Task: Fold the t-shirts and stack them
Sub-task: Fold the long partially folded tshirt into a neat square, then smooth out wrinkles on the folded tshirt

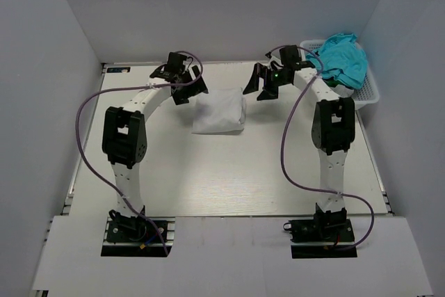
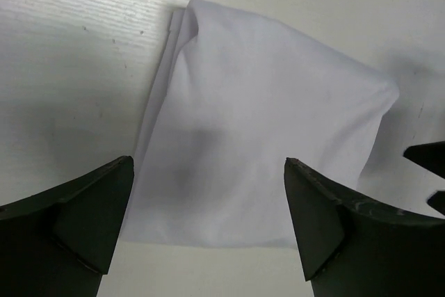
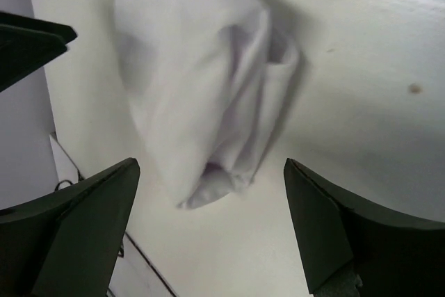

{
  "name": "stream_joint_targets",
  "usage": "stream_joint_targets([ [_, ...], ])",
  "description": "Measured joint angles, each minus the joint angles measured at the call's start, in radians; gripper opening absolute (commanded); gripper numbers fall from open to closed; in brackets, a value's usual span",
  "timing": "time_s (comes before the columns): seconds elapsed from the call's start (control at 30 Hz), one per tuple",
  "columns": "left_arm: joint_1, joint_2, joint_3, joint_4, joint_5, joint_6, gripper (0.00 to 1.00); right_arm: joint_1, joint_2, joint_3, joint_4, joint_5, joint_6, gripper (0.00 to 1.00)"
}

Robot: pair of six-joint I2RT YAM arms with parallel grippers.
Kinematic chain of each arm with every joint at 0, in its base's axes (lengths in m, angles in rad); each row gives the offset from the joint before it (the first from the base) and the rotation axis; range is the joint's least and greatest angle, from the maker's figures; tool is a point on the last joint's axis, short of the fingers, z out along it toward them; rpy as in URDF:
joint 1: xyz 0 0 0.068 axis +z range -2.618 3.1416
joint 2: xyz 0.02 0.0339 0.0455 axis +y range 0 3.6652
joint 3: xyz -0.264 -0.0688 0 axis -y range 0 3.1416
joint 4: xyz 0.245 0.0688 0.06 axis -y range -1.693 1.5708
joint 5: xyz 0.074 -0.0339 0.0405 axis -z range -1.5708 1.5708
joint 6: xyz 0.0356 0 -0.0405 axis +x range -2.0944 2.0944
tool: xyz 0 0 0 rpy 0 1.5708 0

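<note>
T-shirt (image 1: 220, 111): thin white cloth, folded into a rumpled rectangle, lying on the pale table (image 1: 229, 172) between the grippers.
Left gripper (image 1: 189, 90): jaws wide, empty.
Right gripper (image 1: 257, 87): jaws wide, empty.
Basket (image 1: 370, 94): white, perhaps plastic mesh; holds crumpled teal cloth (image 1: 342, 57).

The left arm (image 1: 124, 137) and right arm (image 1: 334, 126) are alike: white tubular links joined by chunky black motor housings, each on a black base block (image 1: 135, 231). A thin purple cable (image 1: 80, 130) loops loosely alongside each. The left claw (image 2: 208, 165) and right claw (image 3: 212, 165) are matte black with broad wedge-shaped fingers (image 2: 90, 213). A green light (image 1: 275, 73) glows at the right wrist.
</note>
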Motion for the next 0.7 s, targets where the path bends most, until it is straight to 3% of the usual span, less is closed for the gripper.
stream_joint_targets([
  [0.13, -0.004, -0.153, -0.165, 0.016, -0.012, -0.003, 0.99, 0.05, -0.156, -0.101, 0.008, -0.008, -0.022, 0.9],
  [0.3, -0.005, -0.473, -0.499, 0.051, -0.04, -0.025, 0.99, 0.142, -0.286, -0.19, 0.069, -0.088, -0.021, 0.9],
  [0.47, -0.002, -0.755, -0.789, 0.059, -0.056, -0.056, 0.99, 0.201, -0.264, -0.238, 0.162, -0.193, 0.032, 0.9],
  [0.6, -0.003, -0.86, -0.882, 0.049, -0.055, -0.076, 0.99, 0.211, -0.193, -0.249, 0.242, -0.236, 0.085, 0.9],
  [0.7, -0.004, -0.899, -0.89, 0.039, -0.055, -0.083, 0.99, 0.206, -0.174, -0.352, 0.329, -0.235, 0.123, 0.9],
])
